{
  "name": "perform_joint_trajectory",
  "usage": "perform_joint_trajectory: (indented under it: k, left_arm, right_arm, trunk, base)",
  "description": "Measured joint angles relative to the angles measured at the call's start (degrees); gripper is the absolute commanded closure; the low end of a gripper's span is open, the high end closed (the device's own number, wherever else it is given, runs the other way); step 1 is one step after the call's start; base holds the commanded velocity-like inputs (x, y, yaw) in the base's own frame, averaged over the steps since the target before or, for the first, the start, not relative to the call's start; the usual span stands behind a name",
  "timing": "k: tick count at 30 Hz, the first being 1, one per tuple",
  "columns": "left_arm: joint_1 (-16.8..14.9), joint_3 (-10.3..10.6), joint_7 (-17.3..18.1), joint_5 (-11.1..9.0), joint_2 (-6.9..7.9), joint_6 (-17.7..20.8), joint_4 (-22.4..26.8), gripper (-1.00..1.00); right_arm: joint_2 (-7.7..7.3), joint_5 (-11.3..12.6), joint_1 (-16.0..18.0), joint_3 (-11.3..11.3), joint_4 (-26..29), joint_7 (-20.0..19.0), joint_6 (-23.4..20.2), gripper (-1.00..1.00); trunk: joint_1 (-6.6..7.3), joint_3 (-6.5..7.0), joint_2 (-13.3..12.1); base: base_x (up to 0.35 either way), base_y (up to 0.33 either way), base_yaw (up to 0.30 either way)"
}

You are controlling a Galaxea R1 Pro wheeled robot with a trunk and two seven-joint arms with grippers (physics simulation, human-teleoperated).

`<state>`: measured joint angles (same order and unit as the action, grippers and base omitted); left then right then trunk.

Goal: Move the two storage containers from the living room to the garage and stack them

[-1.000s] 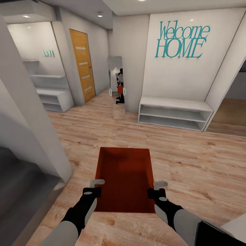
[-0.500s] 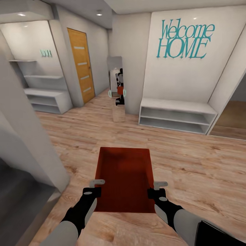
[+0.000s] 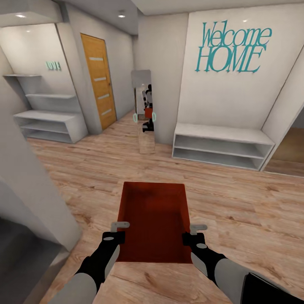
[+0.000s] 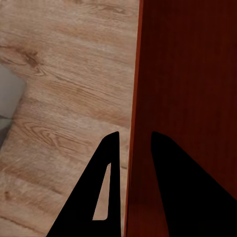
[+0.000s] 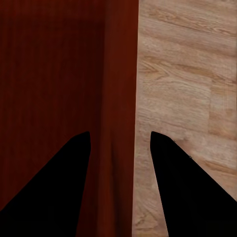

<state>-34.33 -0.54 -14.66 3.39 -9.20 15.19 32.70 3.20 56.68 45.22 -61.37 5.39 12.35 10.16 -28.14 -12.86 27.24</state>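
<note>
A smooth orange-red rectangular storage container (image 3: 154,219) with low plain walls is hanging open-topped in the lower centre of the frame, above pale, grainy wood plank flooring (image 3: 236,202). The left gripper (image 3: 119,230) is pinching the bin's left wall, one dark finger (image 4: 106,187) outside and one inside, narrowly parted by the wall's thickness. The right gripper (image 3: 195,233) is clamping the right wall likewise, its fingers (image 5: 185,192) straddling the rim. A white low shelf bench (image 3: 221,145) is standing at centre right beneath teal "Welcome HOME" lettering (image 3: 232,46)
</note>
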Motion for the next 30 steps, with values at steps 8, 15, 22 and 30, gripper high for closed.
perform_joint_trajectory:
  k: [8,15,22,30]
  left_arm:
    - [0.0,0.01,0.01,-0.01,0.01,0.01,0.0,1.0]
    - [0.0,0.02,0.01,-0.01,0.01,0.0,0.0,1.0]
    - [0.0,0.01,0.0,0.0,0.0,0.01,0.0,1.0]
    - [0.0,0.0,0.0,0.0,-0.01,-0.01,0.0,1.0]
  right_arm:
    - [0.02,0.0,0.0,0.01,-0.03,0.0,0.0,1.0]
    - [0.01,-0.01,0.0,0.01,-0.01,0.0,0.0,1.0]
    - [0.01,-0.01,0.0,0.01,-0.01,-0.01,0.0,1.0]
    - [-0.01,-0.02,0.0,0.02,0.01,0.0,0.0,1.0]
  trunk:
    - [0.0,0.0,0.0]
    - [0.0,0.0,0.0]
    - [0.0,0.0,0.0]
    - [0.0,0.0,0.0]
  base:
    - [0.322,0.0,0.0]
    - [0.322,0.0,0.0]
    - [0.322,0.0,0.0]
    - [0.322,0.0,0.0]
